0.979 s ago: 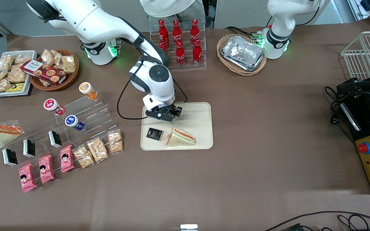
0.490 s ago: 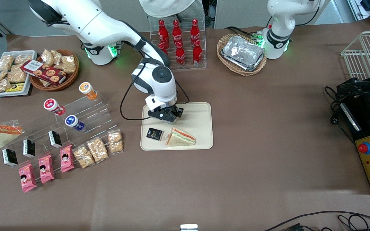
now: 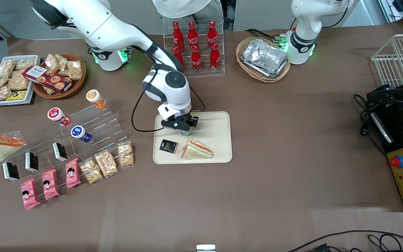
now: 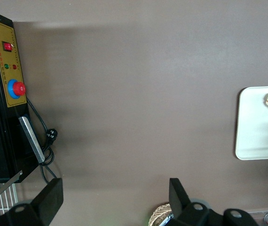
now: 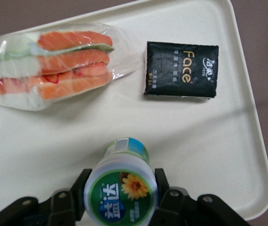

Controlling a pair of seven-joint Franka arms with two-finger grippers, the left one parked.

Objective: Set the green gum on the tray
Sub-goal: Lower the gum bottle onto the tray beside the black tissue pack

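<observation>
The green gum (image 5: 121,190) is a small white bottle whose green lid bears a yellow flower mark. My right gripper (image 5: 120,194) is shut on it, one black finger (image 5: 81,187) pressing each side of the lid. The bottle hangs upright just above the cream tray (image 5: 209,150), over the part of the tray farther from the front camera. In the front view the gripper (image 3: 181,125) is over the tray (image 3: 219,140), and the bottle's base (image 3: 185,132) peeks out below it.
A wrapped sandwich (image 3: 196,149) and a black packet (image 3: 168,146) lie on the tray's nearer half. Toward the working arm's end, an acrylic stand (image 3: 93,120) holds orange-, red- and blue-lidded bottles. A cola rack (image 3: 194,45) and a basket of foil trays (image 3: 263,57) lie farther back.
The gripper with the gum has shifted slightly over the tray. The bottle's base now shows below the hand in the front view.
</observation>
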